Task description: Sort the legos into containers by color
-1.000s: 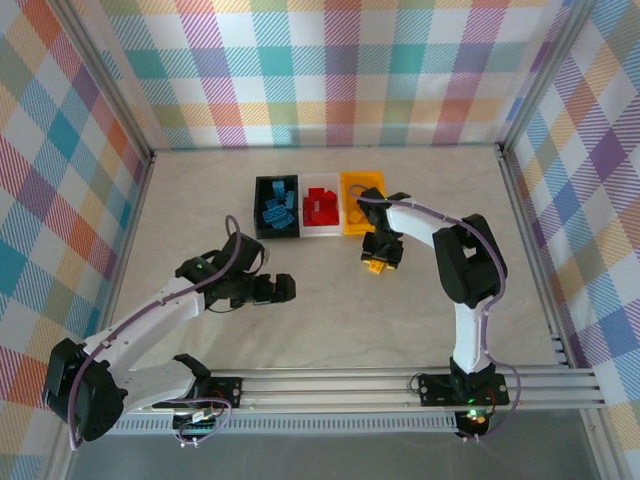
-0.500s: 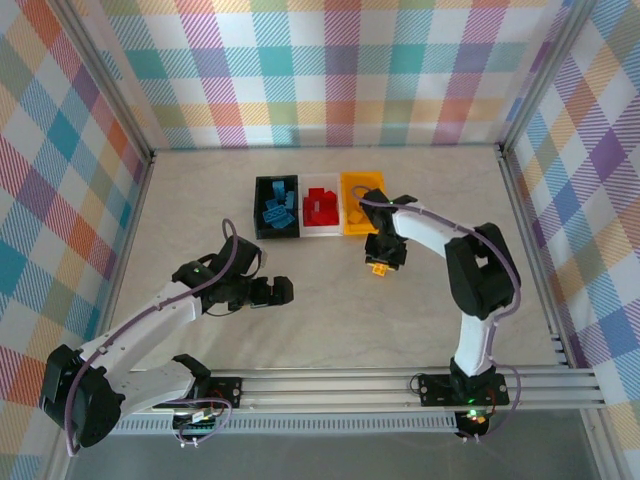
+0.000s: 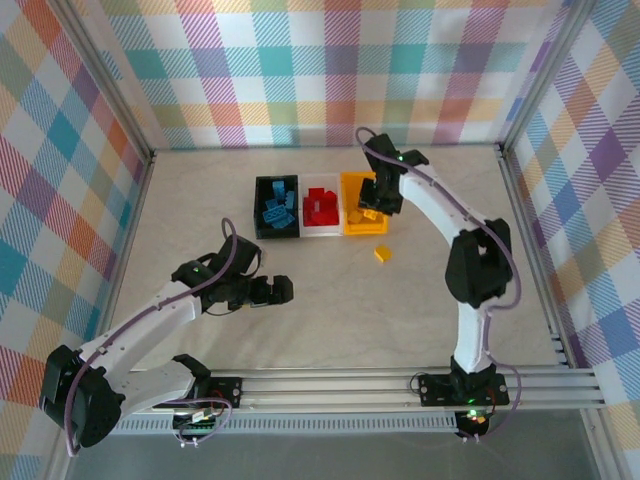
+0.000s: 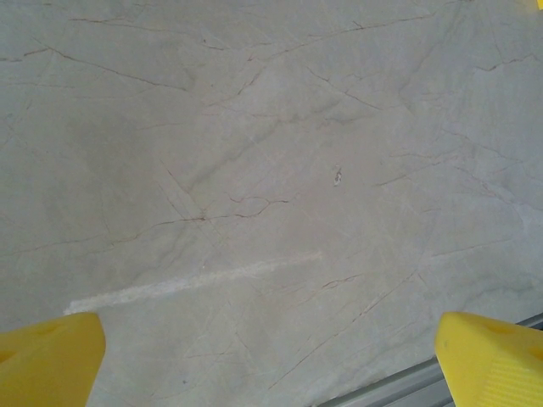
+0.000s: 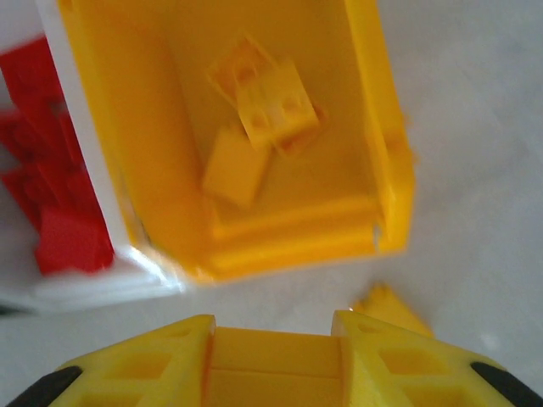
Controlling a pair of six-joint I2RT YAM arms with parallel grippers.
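Lego (image 5: pixel 273 380) in right end effector (image 5: pixel 271 360), half out of frame

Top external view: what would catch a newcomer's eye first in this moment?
Three bins in a row at mid-table stand out: the black bin holds blue bricks, the white bin red bricks, the yellow bin loose yellow pieces. The right gripper hangs over the yellow bin, shut on a yellow brick, while a second yellow brick lies on the table just nearside of that bin.
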